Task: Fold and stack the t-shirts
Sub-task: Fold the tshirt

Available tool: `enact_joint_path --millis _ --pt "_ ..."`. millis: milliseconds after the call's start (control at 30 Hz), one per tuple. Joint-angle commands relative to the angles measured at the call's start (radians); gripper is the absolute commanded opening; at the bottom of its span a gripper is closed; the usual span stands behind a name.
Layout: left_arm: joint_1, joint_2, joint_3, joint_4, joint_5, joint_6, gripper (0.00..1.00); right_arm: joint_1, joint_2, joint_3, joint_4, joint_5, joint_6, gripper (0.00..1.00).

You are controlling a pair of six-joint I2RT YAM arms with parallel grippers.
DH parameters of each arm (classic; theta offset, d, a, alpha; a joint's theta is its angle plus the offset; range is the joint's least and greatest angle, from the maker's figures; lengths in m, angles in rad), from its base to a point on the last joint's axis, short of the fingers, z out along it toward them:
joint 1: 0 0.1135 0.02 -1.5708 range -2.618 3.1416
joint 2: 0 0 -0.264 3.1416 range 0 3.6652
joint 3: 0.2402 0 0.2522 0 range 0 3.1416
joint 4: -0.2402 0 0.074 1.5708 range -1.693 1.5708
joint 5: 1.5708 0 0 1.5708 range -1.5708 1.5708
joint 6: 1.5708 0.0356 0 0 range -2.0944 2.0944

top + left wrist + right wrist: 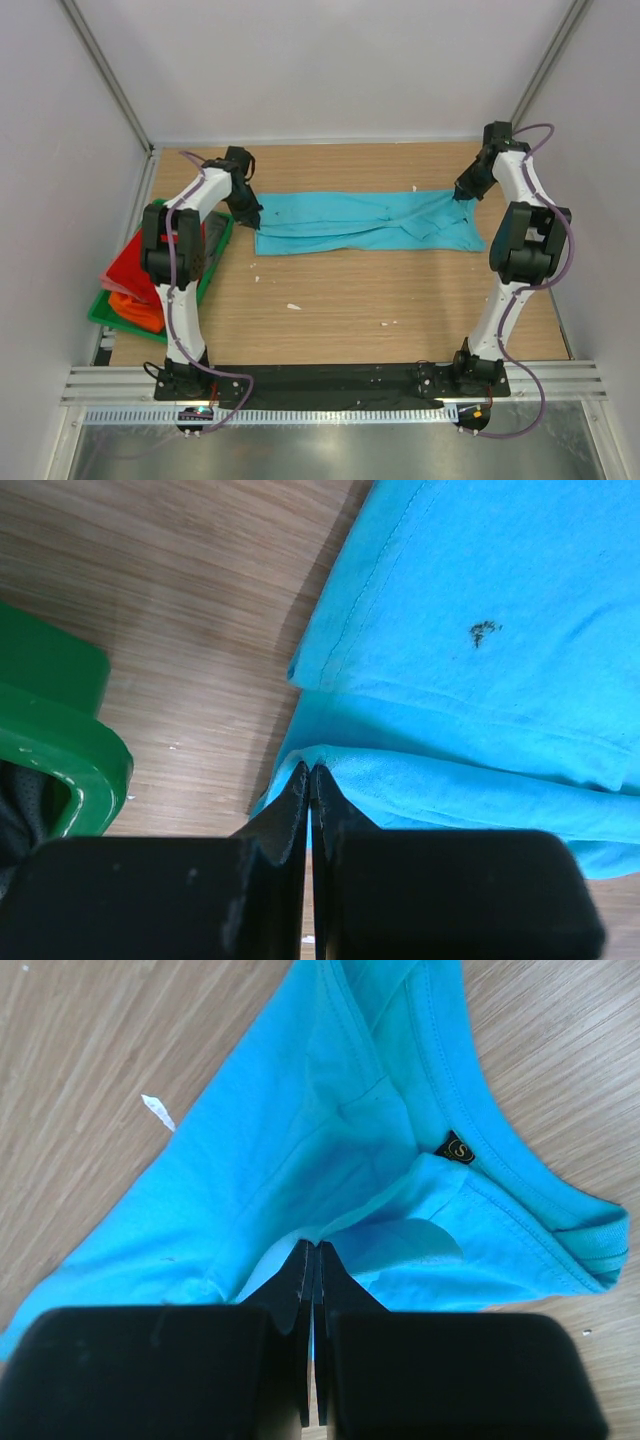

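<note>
Blue t-shirt [360, 222] lies stretched on table [350, 305]. Left gripper [251, 215] pinches one end, jaws closed; right gripper [464, 197] likewise pinches the other.

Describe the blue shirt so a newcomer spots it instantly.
On the wooden table, toward its far side, lies the turquoise t-shirt, folded into a long strip. Unlike the red shirt and orange shirt heaped in the green tray at left, it is spread flat.

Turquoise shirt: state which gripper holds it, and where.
Both hold the shirt: left gripper pinches a fold at the hem end, right gripper a fold beside the collar.
</note>
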Motion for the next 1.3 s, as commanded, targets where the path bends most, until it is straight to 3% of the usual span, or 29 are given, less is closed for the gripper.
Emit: enact_joint_path --millis 0,367,533,600,667,800,967,1133,1267 --pt "0.007 0.005 0.059 -0.015 -0.010 0.006 0.00 -0.004 0.013 0.054 -0.013 -0.003 -0.030 0.02" --pt "0.008 0.065 0.125 -0.046 -0.039 0.009 0.00 -0.004 0.048 0.063 -0.021 0.018 -0.049 0.08" --pt "0.008 0.079 0.155 -0.069 -0.100 0.035 0.00 -0.005 0.076 0.065 0.002 0.037 -0.056 0.17" --pt "0.001 0.062 0.195 -0.094 -0.140 0.069 0.17 -0.007 0.089 0.080 -0.007 0.102 -0.075 0.30" --pt "-0.016 0.016 0.218 -0.132 -0.178 0.103 0.33 -0.004 0.105 0.141 -0.064 0.130 -0.124 0.38" --pt "-0.070 -0.099 0.153 -0.108 -0.174 0.158 0.42 0.060 0.050 0.160 -0.098 0.196 -0.190 0.55" --pt "-0.117 -0.168 0.042 -0.032 -0.024 0.213 0.43 0.238 -0.085 0.045 -0.024 0.161 -0.240 0.63" --pt "-0.131 -0.134 -0.055 0.073 0.193 0.213 0.30 0.354 -0.128 -0.191 0.228 -0.121 -0.084 0.60" --pt "-0.157 -0.076 -0.047 0.078 0.211 0.212 0.28 0.387 -0.127 -0.250 0.258 -0.107 -0.038 0.42"
